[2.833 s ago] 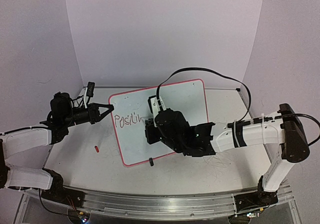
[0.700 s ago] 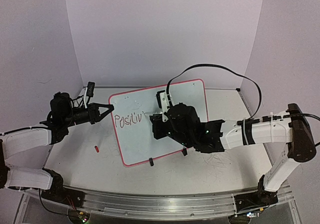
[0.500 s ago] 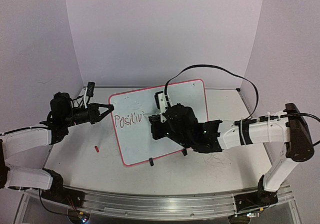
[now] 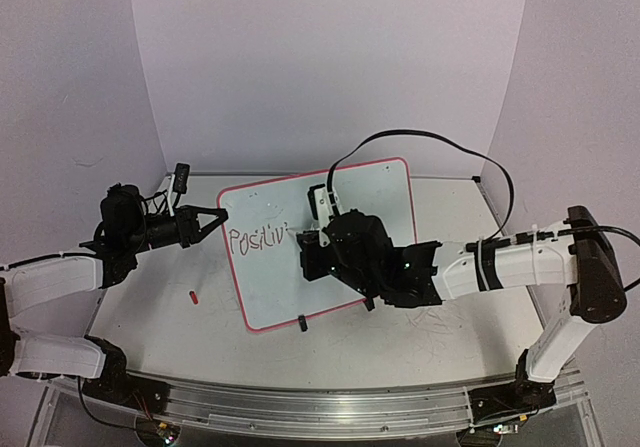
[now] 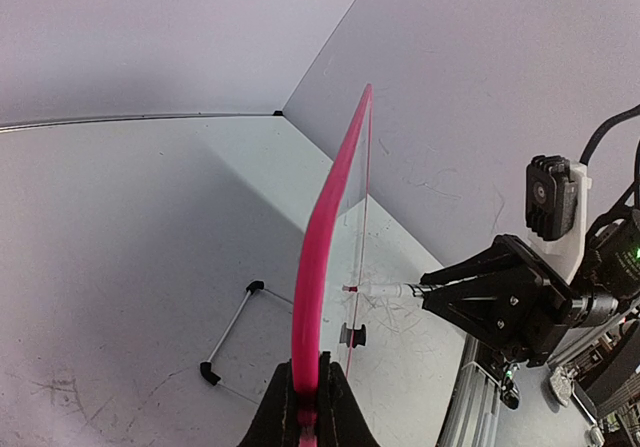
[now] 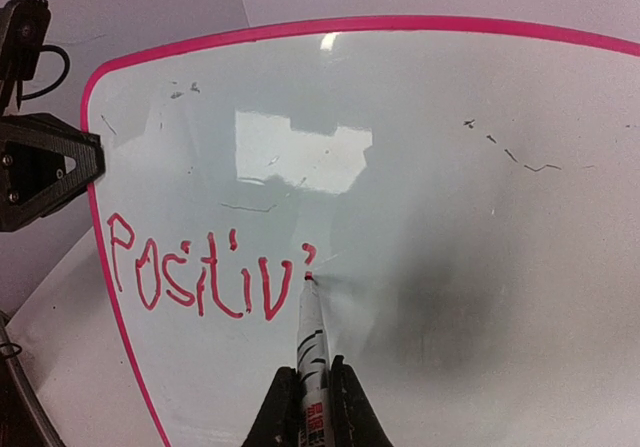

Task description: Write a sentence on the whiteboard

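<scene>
The whiteboard stands tilted on the table, white with a pink rim. Its rim runs edge-on in the left wrist view. My left gripper is shut on the board's left rim. My right gripper is shut on a white marker; its red tip touches the board just below a small dot. The sentence reads "Positiv" in red, with that dot to its right. It also shows in the top view. My right gripper is over the board's middle.
A small red marker cap lies on the table left of the board. Black clip feet hold the board's lower edge. A wire stand shows behind the board. Purple walls enclose the table at the back and sides.
The writing has grown from "Positiv" without a dot to having a dot after the "v". My right gripper shifted rightward along the line, then slightly left. The left arm has not moved.
</scene>
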Controlling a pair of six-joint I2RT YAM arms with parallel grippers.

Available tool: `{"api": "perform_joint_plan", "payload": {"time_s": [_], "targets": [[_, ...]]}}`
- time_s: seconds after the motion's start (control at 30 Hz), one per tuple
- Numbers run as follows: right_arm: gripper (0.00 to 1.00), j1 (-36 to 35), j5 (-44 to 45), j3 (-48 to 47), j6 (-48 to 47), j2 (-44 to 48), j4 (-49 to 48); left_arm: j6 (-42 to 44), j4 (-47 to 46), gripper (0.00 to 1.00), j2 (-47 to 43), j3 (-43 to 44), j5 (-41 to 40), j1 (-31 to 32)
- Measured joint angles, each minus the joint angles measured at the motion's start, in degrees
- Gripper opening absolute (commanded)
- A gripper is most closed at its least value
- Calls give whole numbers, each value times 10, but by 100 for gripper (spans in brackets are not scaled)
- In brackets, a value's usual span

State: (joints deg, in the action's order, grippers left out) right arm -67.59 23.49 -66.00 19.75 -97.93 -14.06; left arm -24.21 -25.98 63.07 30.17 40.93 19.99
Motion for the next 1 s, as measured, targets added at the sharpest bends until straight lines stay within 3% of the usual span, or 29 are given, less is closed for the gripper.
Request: {"api": "perform_joint_plan", "payload": {"time_s": [1.0], "targets": [[0, -19, 9, 9, 44, 0, 31, 0, 0, 0, -1, 0, 0, 0]]}}
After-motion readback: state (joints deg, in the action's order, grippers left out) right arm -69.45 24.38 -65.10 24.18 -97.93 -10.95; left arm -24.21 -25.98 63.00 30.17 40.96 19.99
